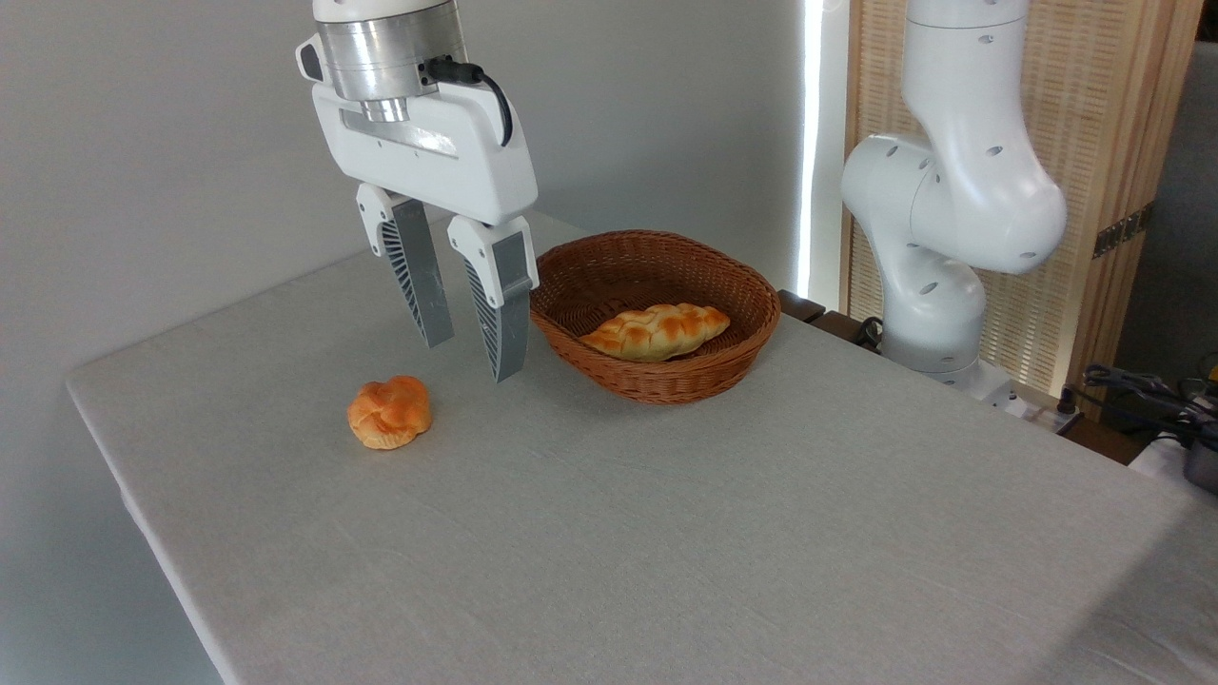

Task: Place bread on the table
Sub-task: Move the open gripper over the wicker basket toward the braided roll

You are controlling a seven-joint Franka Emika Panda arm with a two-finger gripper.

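The brown oval wicker basket (655, 314) stands on the large rectangular table with the light grey-white cloth-like top (666, 533), toward the far edge. Inside the basket lies one item: the long braided bread loaf, golden-yellow with orange-brown baked patches (657, 330). The loaf rests on the basket floor, lengthwise from left to right, with its right end slightly higher against the inner wall.

A small round orange bun (389, 411) sits on the bare tabletop, left of the basket and well apart from it.

The white two-finger gripper with grey ribbed fingers (473, 354) hangs above the table, just left of the basket rim and above and to the right of the bun. Its fingers (422, 276) point downward with a slight tilt. They are spread apart with a clear gap between them and hold nothing. The fingertips touch neither the table, the basket nor the bun.

The white arm base (937, 209) stands at the table's far right edge.
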